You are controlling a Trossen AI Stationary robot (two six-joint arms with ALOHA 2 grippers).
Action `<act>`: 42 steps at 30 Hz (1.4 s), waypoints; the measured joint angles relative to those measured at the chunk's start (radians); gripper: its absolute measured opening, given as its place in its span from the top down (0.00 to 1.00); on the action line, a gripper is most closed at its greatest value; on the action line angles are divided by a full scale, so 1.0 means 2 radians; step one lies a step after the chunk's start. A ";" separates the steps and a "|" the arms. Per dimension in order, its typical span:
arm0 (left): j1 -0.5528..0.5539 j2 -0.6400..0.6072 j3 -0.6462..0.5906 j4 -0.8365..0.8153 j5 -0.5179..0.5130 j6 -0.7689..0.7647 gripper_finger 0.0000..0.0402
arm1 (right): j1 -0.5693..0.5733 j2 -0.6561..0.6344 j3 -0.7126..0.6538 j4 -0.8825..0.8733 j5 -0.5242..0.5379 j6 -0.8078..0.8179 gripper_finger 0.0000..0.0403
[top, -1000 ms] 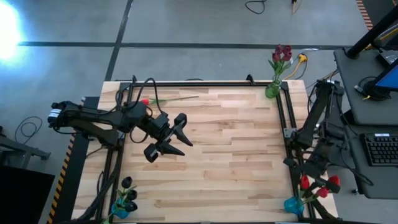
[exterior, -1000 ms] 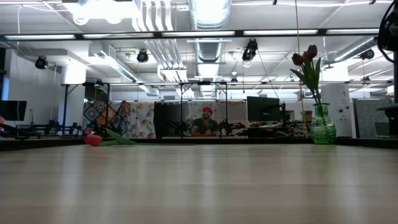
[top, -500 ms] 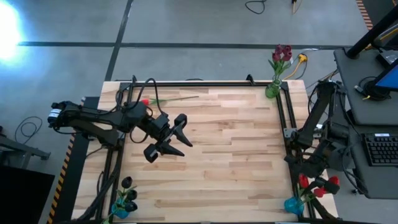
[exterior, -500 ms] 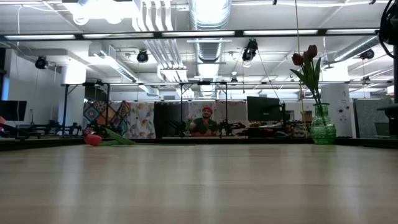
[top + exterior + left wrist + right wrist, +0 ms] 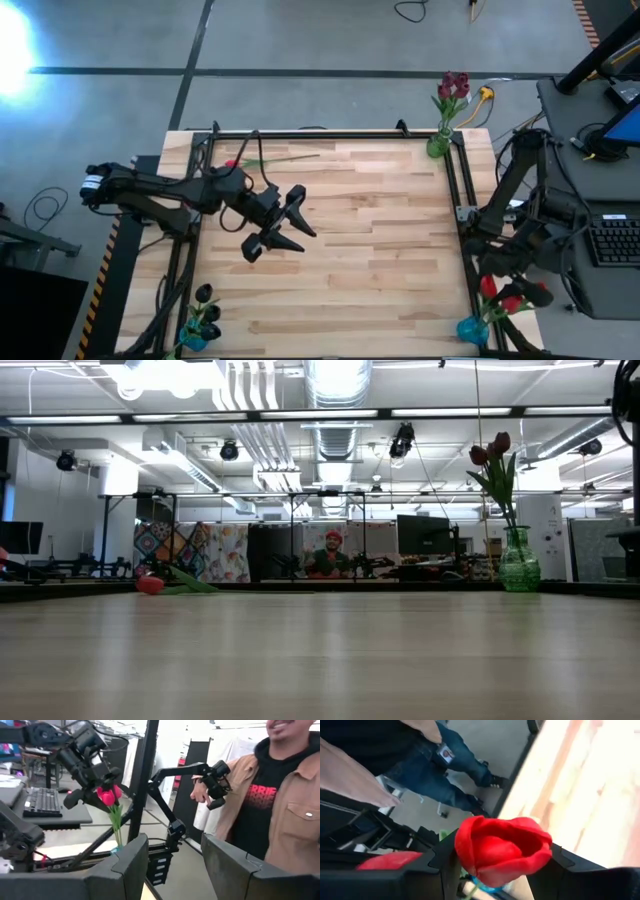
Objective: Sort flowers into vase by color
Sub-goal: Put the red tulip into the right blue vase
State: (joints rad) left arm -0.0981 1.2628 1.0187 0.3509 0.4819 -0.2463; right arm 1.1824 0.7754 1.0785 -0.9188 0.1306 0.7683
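Step in hand, by my read: reds. Right gripper (image 5: 508,283) over the blue vase (image 5: 468,331), at the near corner straight down the table edge from the green vase (image 5: 438,147). Red tulip head (image 5: 501,848) sitting right in front of the right wrist camera. Can't tell whether clamped on it or just around it.

Left gripper (image 5: 298,232) part open, holding nothing. Hovering mid-table, well apart from the green vase, toward the left arm's side.

Loose red flower (image 5: 232,163) lying flat along the same far edge as the green vase, well apart from it, stem pointing back toward the vase. Closest to the left gripper.

Next move, likely: finish seating the red in the blue vase, then send the left gripper for the loose one. Calls for a low approach and a pinch on the thin stem, not the head. Then a long carry or a handover, since the reds sit diagonally opposite.

Counts:
- Vases: 3, including a second blue vase (image 5: 193,337) at the near corner farthest from the green vase.
- Maroon flowers (image 5: 455,84) in the green vase: 2 heads clear in the low view, maybe more.
- Near-black flowers (image 5: 205,294) in the second blue vase: about 3.
- Reds at the blue vase: about 3.
- Loose on the table: 1.
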 joint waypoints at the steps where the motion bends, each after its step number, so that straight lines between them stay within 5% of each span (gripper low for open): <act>1: 0.002 0.000 0.000 0.002 0.000 0.001 0.57 | 0.000 0.003 0.008 -0.013 0.000 0.008 0.56; 12: 0.044 -0.004 0.000 0.002 0.081 -0.003 0.57 | 0.000 0.020 0.044 -0.086 -0.024 0.104 0.56; 28: 0.106 -0.012 0.001 0.027 0.078 -0.003 0.57 | 0.000 0.032 0.040 -0.096 -0.070 0.223 0.56; 33: 0.113 -0.014 0.001 0.028 0.069 -0.004 0.57 | 0.000 0.027 0.040 -0.107 -0.070 0.249 0.49; 37: 0.106 0.005 0.001 0.024 0.025 -0.088 0.57 | 0.000 0.027 0.040 -0.126 -0.075 0.262 0.40; 42: 0.141 0.012 0.038 -0.008 0.061 -0.114 0.57 | 0.000 0.024 0.044 -0.131 -0.113 0.284 0.31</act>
State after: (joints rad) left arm 0.1847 1.2868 1.0947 0.3357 0.6040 -0.4735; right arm 1.1824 0.8238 1.1672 -1.1801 -0.0963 1.3365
